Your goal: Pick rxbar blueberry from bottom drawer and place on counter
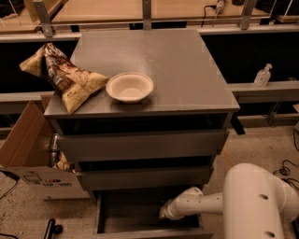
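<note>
The bottom drawer point(126, 212) is pulled open at the base of the cabinet, showing its dark grey floor. The white arm reaches down into its right part, and the gripper point(164, 214) is low inside the drawer, mostly hidden behind the arm's wrist. The rxbar blueberry is not visible; it is hidden or out of view. The counter point(177, 65) is the broad grey top of the cabinet, bearing a white bowl point(129, 87) and a tan-and-brown chip bag point(65, 77) at its left edge.
Two closed grey drawer fronts point(140, 144) sit above the open drawer. An open cardboard box point(28, 154) stands on the floor to the left. A wooden surface with metal rails point(145, 9) lies behind. A clear bottle point(262, 75) stands on the right ledge.
</note>
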`<action>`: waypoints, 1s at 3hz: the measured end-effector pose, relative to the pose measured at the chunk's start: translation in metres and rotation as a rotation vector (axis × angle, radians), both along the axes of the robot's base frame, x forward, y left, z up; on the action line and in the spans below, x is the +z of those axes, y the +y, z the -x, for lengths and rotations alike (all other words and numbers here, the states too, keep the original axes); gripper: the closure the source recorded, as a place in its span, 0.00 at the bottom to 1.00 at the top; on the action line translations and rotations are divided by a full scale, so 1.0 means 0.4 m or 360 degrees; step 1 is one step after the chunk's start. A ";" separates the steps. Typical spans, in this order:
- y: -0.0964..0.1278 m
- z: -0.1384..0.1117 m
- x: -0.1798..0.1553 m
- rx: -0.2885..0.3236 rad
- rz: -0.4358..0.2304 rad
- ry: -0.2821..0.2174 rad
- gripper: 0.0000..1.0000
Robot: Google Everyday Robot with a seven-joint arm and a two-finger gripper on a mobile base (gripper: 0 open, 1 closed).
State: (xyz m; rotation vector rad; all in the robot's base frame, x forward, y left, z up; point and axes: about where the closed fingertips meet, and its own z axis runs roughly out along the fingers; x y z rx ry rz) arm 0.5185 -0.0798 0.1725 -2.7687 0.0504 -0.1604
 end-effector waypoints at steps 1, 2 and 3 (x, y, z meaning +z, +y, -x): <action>0.052 0.042 0.090 0.0172 -0.0160 -0.0180 1.00; 0.115 0.084 0.171 0.0279 -0.0294 -0.0267 1.00; 0.184 0.126 0.269 0.0356 -0.0462 -0.0296 1.00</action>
